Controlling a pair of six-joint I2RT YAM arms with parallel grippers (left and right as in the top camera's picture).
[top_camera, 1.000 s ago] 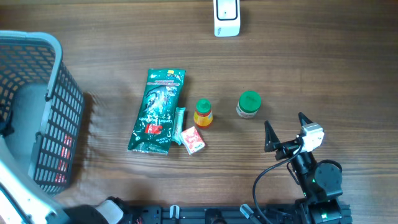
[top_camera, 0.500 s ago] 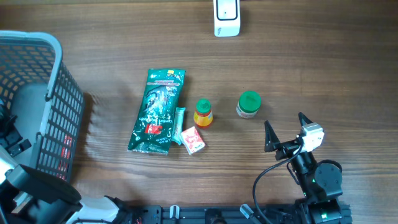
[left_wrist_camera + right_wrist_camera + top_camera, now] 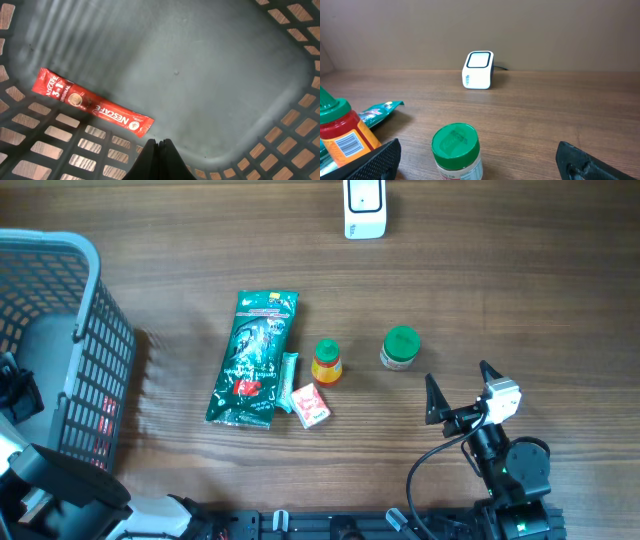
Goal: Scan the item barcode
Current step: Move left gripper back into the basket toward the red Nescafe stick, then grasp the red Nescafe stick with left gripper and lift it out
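Only the left wrist view shows the red Nescafé stick sachet (image 3: 92, 107) plainly. It lies flat on the floor of the grey plastic mesh basket (image 3: 280, 135), with the left jaws together near its right end, holding nothing. Overhead it is only a red glimpse through the basket wall.

The right jaws stand wide apart over the wooden desk (image 3: 500, 280), near a green-lidded jar (image 3: 400, 348). Left of the jar are an orange bottle with a green cap (image 3: 326, 362), a small red carton (image 3: 310, 406) and a green foil pouch (image 3: 252, 358).

The white barcode scanner (image 3: 364, 207) sits at the far edge, well apart. Overhead, the left arm is mostly cut off.
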